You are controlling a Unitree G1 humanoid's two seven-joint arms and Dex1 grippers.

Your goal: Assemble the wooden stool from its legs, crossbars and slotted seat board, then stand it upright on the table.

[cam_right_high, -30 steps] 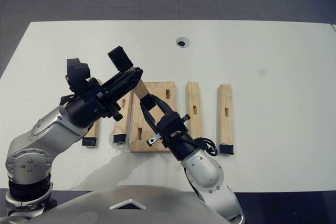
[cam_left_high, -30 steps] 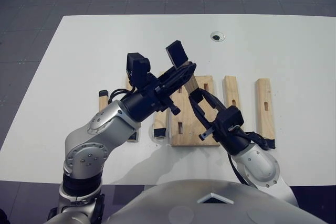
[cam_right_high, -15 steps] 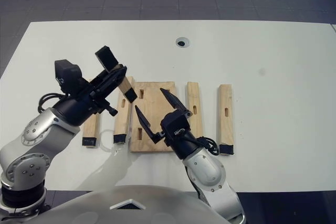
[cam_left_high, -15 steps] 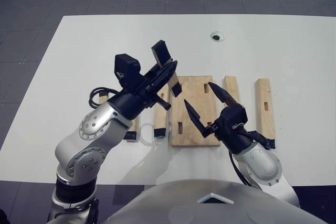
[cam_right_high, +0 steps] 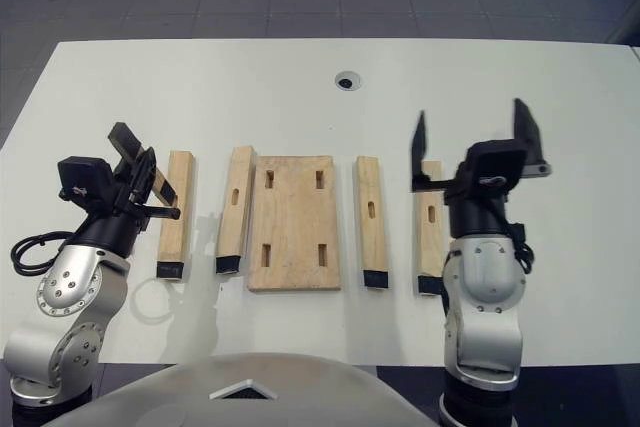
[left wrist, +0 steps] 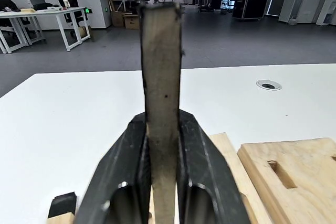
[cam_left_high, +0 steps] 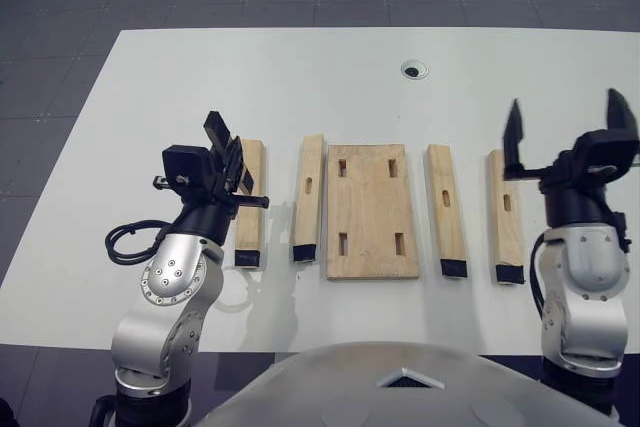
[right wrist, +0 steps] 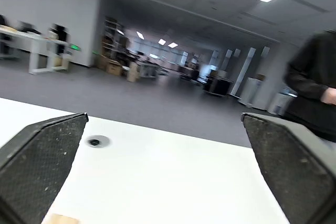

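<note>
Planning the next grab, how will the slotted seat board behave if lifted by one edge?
The seat board looks like solid wood, so probably stiff. Lying flat on the table, it won't roll, but edges may be hard to pinch. Being wide, it might tilt.

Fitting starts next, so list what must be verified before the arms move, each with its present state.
1. Left gripper shut on the wooden bar: ok.
2. Right gripper open and empty: ok.
3. Seat board flat, slots uncovered: ok.
4. Legs flat, two on each side of the board, apart from one another: ok.
5. Held bar clear of the leg beside the left gripper: cannot tell.
6. Any part seated in a slot: not ok, none yet.
</note>
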